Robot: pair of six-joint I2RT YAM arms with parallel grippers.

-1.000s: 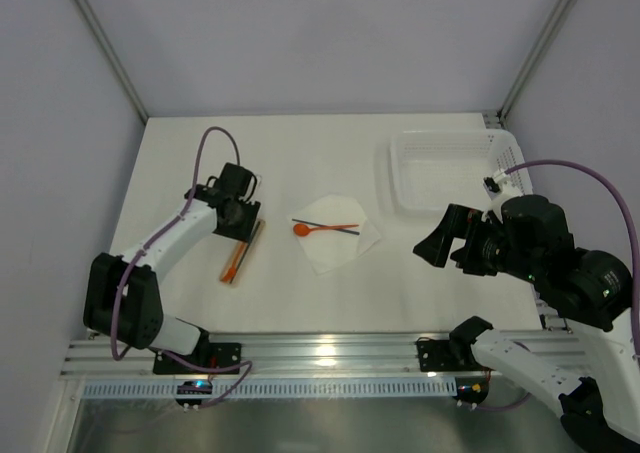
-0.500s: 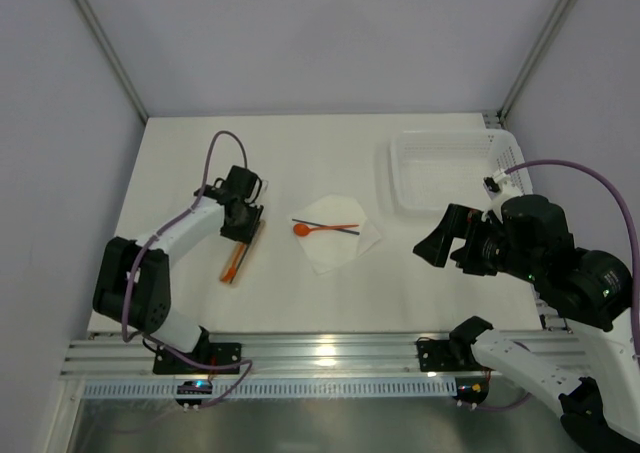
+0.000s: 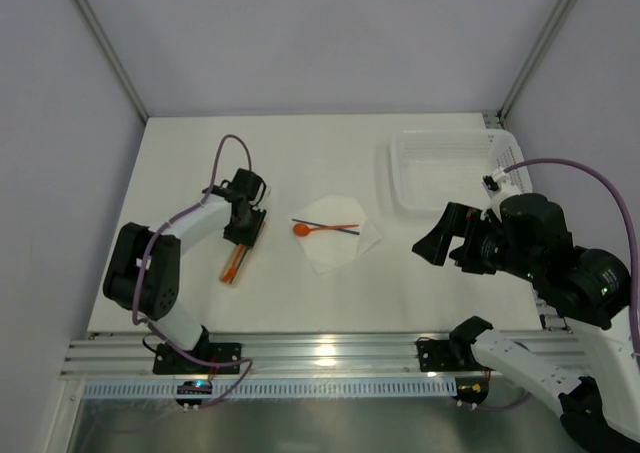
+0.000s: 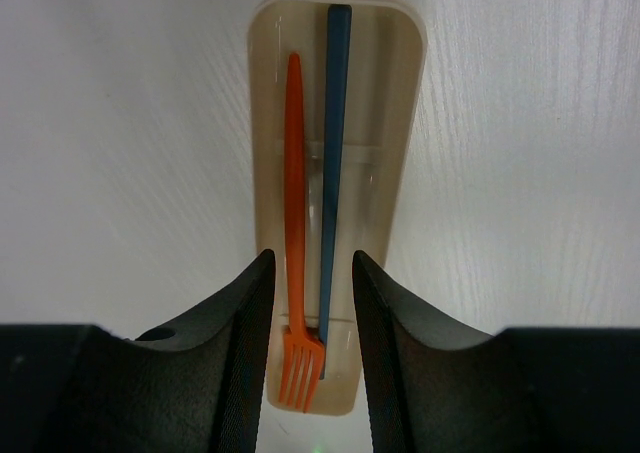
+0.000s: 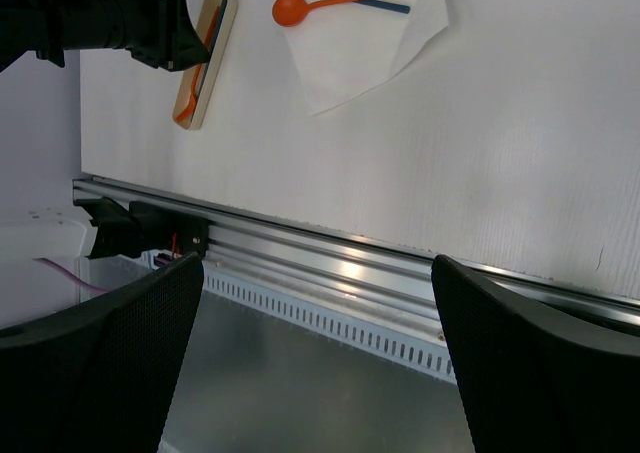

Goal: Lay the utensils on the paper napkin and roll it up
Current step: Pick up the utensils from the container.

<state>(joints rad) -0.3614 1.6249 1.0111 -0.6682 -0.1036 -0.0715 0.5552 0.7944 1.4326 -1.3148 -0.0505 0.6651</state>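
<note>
Left end effector [image 4: 312, 258]: apart, straddling one orange fork [image 4: 294, 203] and one blue stick [image 4: 332, 153] in beige tray [image 4: 400, 123], centre-left.
Right end effector [image 5: 318, 263]: wide apart, lower right.
Napkin [image 3: 345, 248]: centre, open bench [image 3: 300, 163] around; carries one spoon [image 5: 290, 10], one dark stick [image 5: 390, 6].
Basket [image 3: 394, 173]: upper right, at bench edge.

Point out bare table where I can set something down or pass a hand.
Free: the far strip behind the napkin, between left gripper and basket; the near strip between napkin and rail. Crowded: left gripper over the tray; right gripper hangs just right of the napkin.
</note>
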